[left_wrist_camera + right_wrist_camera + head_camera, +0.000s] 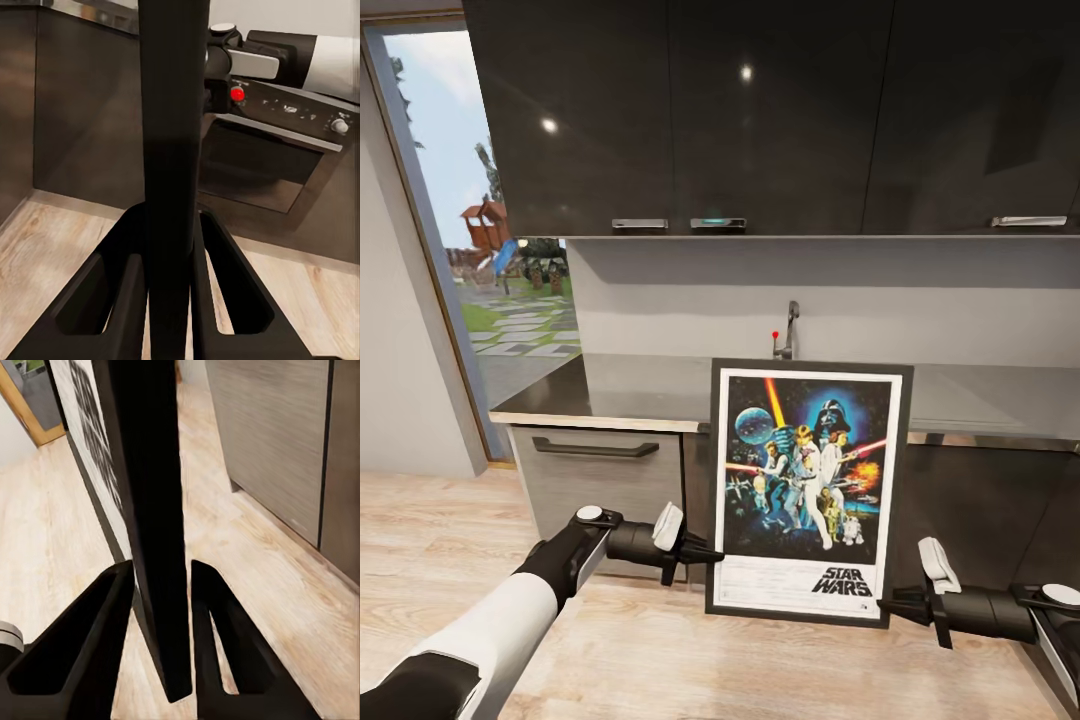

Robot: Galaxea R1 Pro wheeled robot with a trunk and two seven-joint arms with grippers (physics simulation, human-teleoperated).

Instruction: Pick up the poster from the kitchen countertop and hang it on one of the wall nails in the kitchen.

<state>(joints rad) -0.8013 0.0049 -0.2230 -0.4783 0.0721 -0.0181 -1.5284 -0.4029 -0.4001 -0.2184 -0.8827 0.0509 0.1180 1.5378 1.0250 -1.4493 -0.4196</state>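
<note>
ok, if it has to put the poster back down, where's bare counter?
Bare counter runs from the poster to the doorway-side end. Another bare strip lies on the poster's other side, toward the right arm. The tap crowds the middle, with the poster covering the counter there. Both hands, left and right, grip its edges.

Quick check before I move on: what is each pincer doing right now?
Left pincer: closed on the poster, gripping its left frame edge.
Right pincer: closed on the same poster, gripping its right frame edge.
</note>
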